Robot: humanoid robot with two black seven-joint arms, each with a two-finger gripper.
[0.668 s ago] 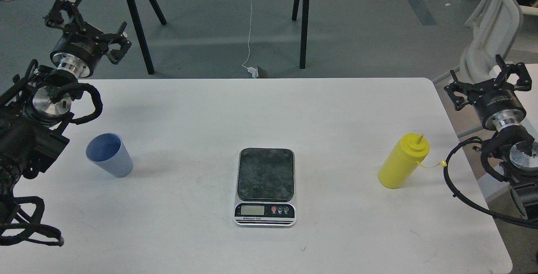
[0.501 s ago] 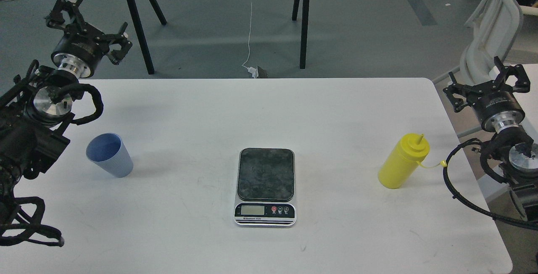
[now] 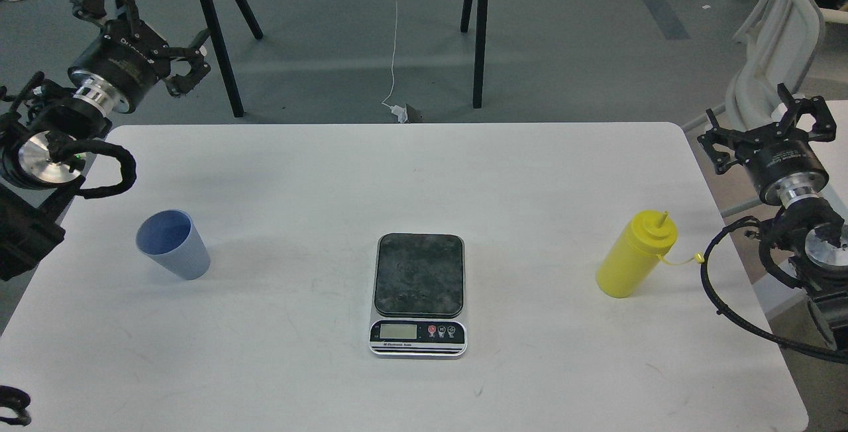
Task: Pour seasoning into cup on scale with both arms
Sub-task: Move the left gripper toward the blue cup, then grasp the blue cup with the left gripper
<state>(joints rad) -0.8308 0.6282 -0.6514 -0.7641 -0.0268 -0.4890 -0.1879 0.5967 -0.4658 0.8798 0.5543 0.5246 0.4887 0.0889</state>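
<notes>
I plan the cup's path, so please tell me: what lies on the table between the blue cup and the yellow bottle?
In the head view, only the scale lies between the cup and the yellow bottle; its platform is empty, and the remaining table there is bare.

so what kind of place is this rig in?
Likely a robotics lab or workshop: bare grey floor, loose cables under a trestle bench, and a plain white table set for a test.
</notes>
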